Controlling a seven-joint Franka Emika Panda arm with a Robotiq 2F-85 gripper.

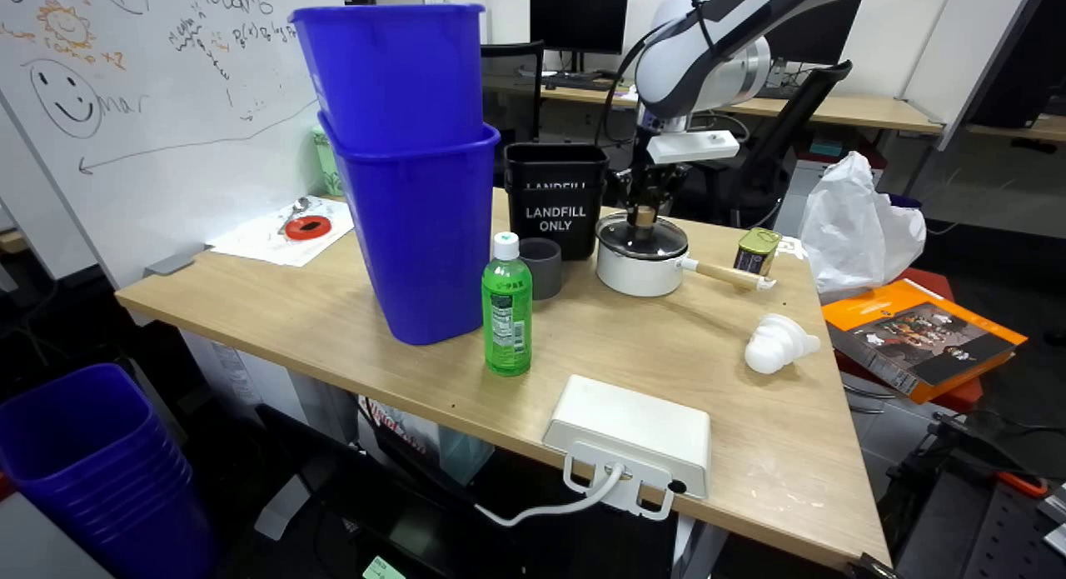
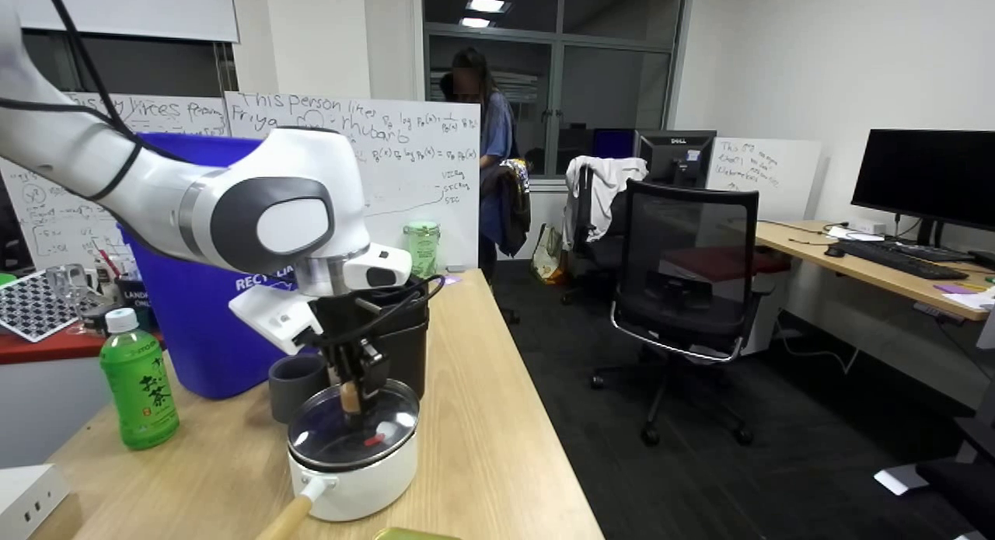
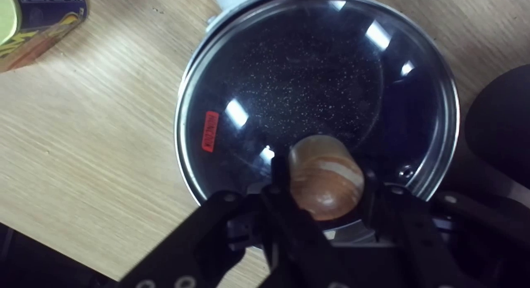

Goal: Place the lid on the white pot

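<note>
One lid (image 3: pixel 306 93) lies over the pot (image 1: pixel 640 277); full seating all round cannot be confirmed. The hand (image 3: pixel 326 174) grips its knob (image 3: pixel 327 188). Judged risk: release while the lid sits off-centre could leave it tilted or sliding. A sideways pull before release could drag the pot across the counter (image 1: pixel 650 337) into the cup (image 1: pixel 545 271), or its handle (image 1: pixel 721 272) into the can (image 1: pixel 756 252).
</note>
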